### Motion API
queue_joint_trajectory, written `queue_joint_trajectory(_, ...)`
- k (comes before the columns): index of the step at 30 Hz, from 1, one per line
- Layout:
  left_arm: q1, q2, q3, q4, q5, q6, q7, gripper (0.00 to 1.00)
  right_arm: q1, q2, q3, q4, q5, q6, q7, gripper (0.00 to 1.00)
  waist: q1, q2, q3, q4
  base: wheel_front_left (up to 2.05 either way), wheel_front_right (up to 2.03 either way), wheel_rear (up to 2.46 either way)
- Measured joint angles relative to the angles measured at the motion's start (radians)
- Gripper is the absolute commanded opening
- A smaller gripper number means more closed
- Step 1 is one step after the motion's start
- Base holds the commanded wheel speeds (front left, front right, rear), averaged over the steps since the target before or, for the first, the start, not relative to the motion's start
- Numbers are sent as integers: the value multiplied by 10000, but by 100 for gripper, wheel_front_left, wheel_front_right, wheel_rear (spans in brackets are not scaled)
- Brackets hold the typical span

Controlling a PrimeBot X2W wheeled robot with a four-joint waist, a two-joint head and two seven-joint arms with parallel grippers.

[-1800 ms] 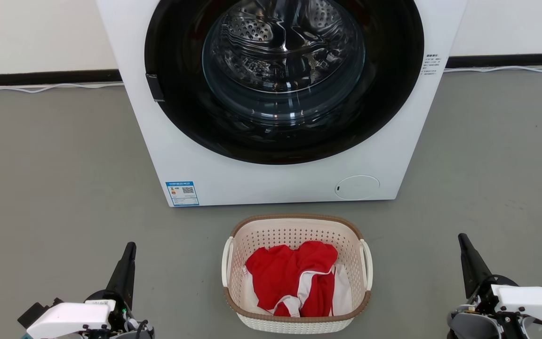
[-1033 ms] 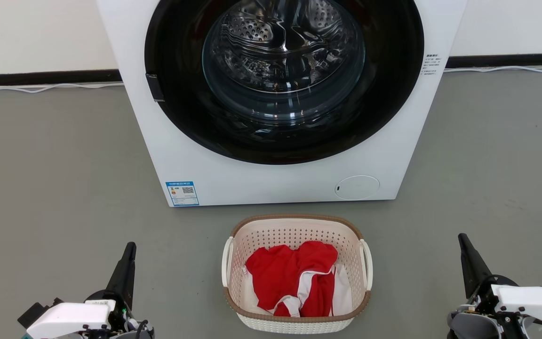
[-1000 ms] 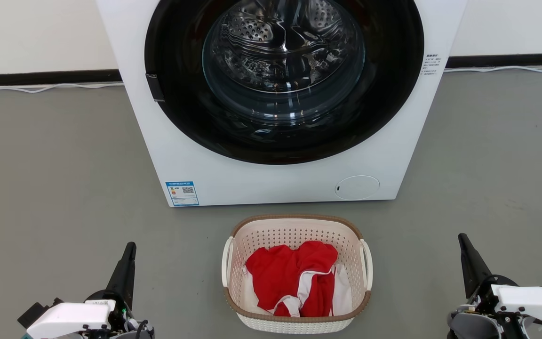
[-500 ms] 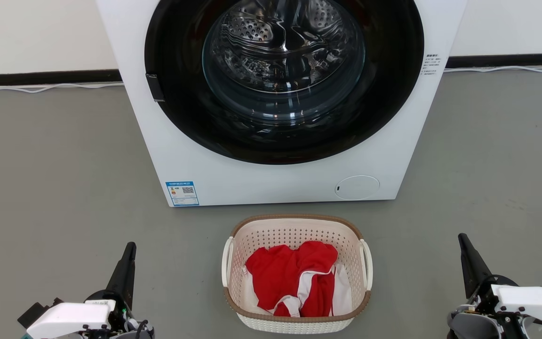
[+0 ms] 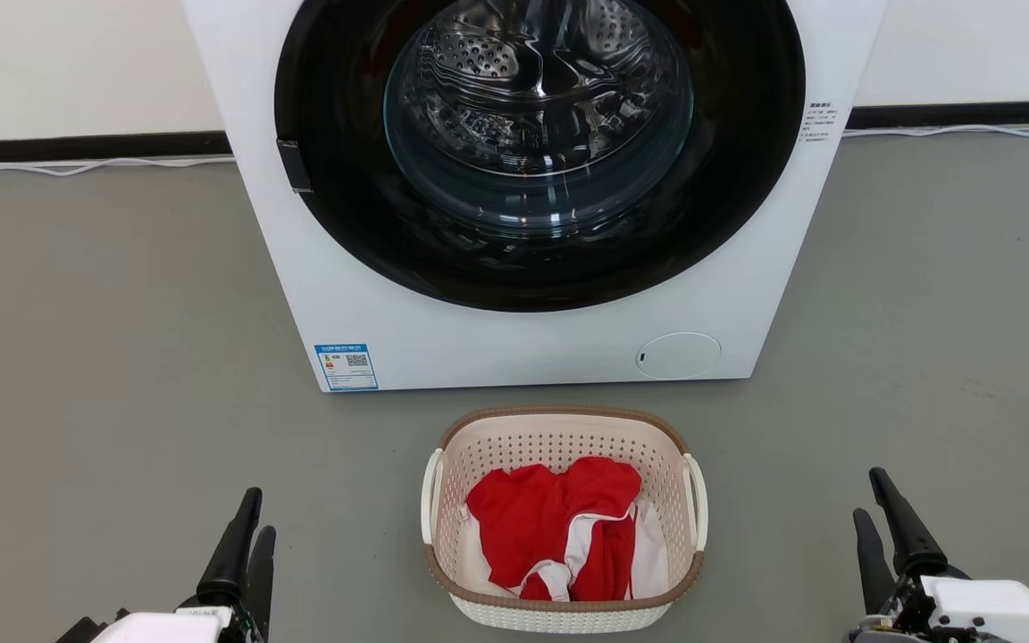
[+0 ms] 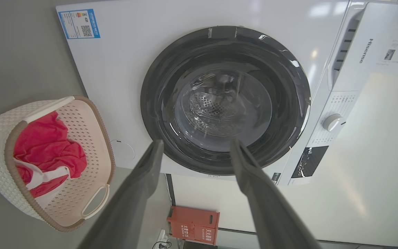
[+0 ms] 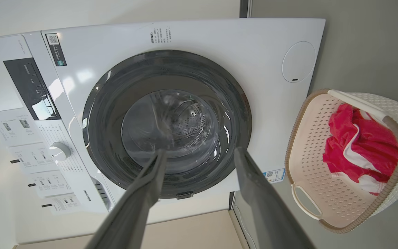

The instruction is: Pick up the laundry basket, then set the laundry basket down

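Looking down through the head camera, I see the laundry basket (image 5: 559,444) standing on the grey floor (image 5: 121,357) just in front of the washing machine (image 5: 514,348), between my two arms and apart from both. A crumpled red and white garment (image 5: 559,518) lies inside it. The basket's white loop handles sit on its left and right sides, and neither is touched.

My left gripper (image 5: 257,518) is at the lower left, well clear of the basket. My right gripper (image 5: 868,496) is at the lower right, equally clear. Both point up the view toward the machine.

On each wrist camera the two dark fingers (image 6: 143,180) are spread wide with nothing between them, only the machine's round glass door beyond. Both sets of jaws stand open and empty.
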Motion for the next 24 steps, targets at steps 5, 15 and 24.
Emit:
queue_joint_trajectory(5,5,4,-134,-33,0,0,-144,100,-9,2,63,-48,-94,0,-107,100,5,0,-22,4,0,0,0)
queue_joint_trajectory(15,7,8,-244,-75,441,0,-412,100,-8,0,224,-186,-1053,0,-408,100,3,0,-10,15,0,0,0)
queue_joint_trajectory(24,9,12,-282,-157,1329,58,-671,100,-4,0,290,-399,-2558,0,-663,100,3,0,-20,28,0,0,0)
